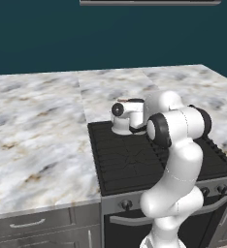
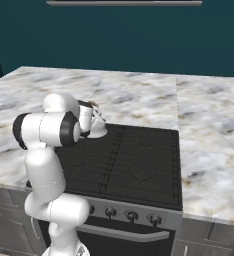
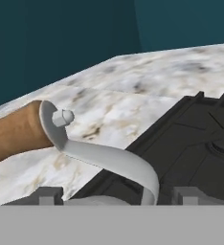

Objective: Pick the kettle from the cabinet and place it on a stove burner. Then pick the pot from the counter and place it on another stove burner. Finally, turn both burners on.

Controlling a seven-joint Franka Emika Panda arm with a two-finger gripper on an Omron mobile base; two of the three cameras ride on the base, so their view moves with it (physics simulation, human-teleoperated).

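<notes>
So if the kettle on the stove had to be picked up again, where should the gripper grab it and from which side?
Probably by the brown wooden grip at the top of the kettle's arched handle, coming down from above. The arch stands clear over the rounded body, so open fingers can straddle it, while the body looks too wide and smooth to pinch.

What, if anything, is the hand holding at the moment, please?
Nothing: the hand is open, its fingertips either side of the kettle handle on the back stove burner.

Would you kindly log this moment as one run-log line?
kettle: on rear-left stove burner | gripper: open, straddling kettle handle | pot: pending | burner knobs: untouched
</notes>
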